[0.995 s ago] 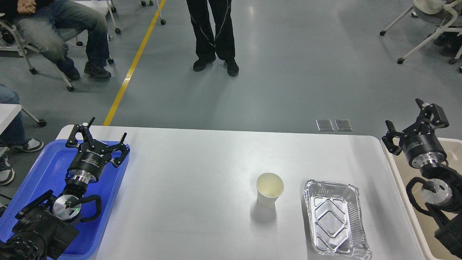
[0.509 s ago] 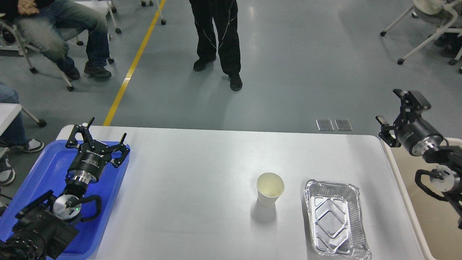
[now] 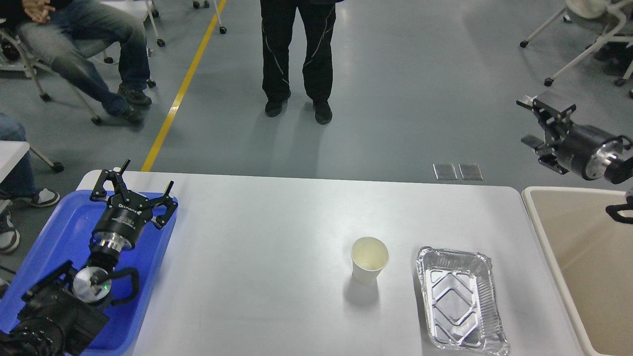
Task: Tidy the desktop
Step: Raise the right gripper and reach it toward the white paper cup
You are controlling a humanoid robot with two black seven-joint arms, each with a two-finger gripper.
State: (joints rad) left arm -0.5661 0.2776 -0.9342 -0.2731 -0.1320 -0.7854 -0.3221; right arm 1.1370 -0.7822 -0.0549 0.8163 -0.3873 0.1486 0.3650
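The white desktop (image 3: 277, 247) fills the lower view. On it a cream paper cup (image 3: 369, 260) stands upright, empty inside. To its right lies an empty foil tray (image 3: 460, 300). My left gripper (image 3: 140, 184) is open and empty above the far end of the blue tray (image 3: 54, 232), far left of the cup. My right gripper (image 3: 531, 122) is open and empty, raised high beyond the desktop's far right corner, pointing left, well away from the foil tray.
A beige bin (image 3: 583, 257) adjoins the desktop's right edge. A person in black (image 3: 296, 54) stands on the floor beyond the desktop. A seated person (image 3: 74, 44) and wheeled chairs are at the far left and far right.
My right arm has swung up and to the right, off the bin, and its gripper now points left. The standing person has shifted his feet. The left arm has not moved.
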